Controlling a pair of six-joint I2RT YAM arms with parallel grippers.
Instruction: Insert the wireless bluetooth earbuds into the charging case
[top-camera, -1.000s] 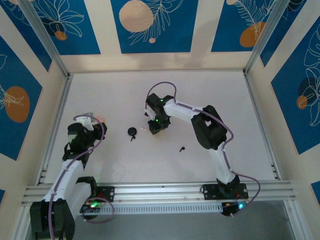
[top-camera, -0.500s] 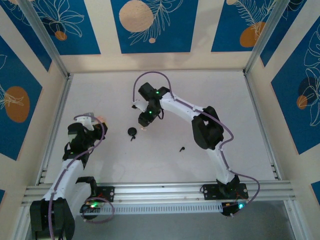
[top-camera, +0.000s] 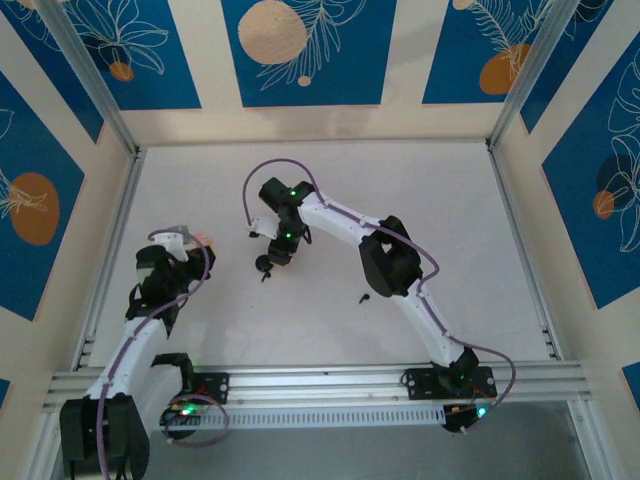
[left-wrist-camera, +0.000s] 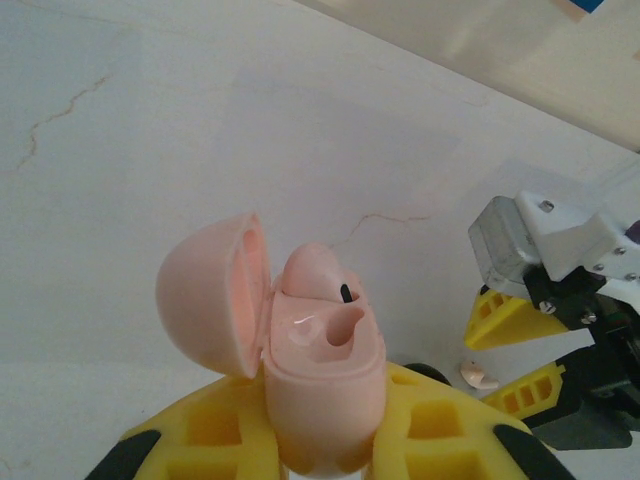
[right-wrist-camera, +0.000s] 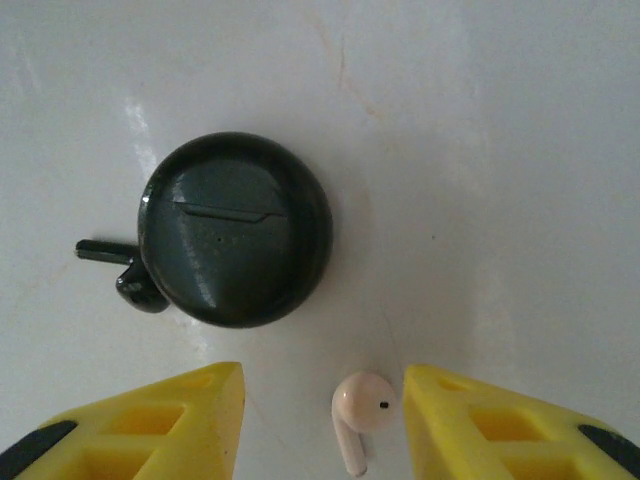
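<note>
White counter (right-wrist-camera: 500, 150) | right fingers (right-wrist-camera: 500, 425) open, straddling pink bud (right-wrist-camera: 362, 408), black disc (right-wrist-camera: 235, 228) near | left fingers (left-wrist-camera: 215, 435) clamp open-lidded pink case (left-wrist-camera: 325, 375)

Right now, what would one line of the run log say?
left pincer: shut on open pink charging case | right pincer: open, straddling pink earbud on table | status: not yet gripped

The left arm is folded close to its base, the left gripper (top-camera: 188, 243) clamped around the pink case (left-wrist-camera: 325, 350). The right arm stretches forward and leftward, the right gripper (right-wrist-camera: 320, 382) pointing straight down, jaws spread apart.
</note>
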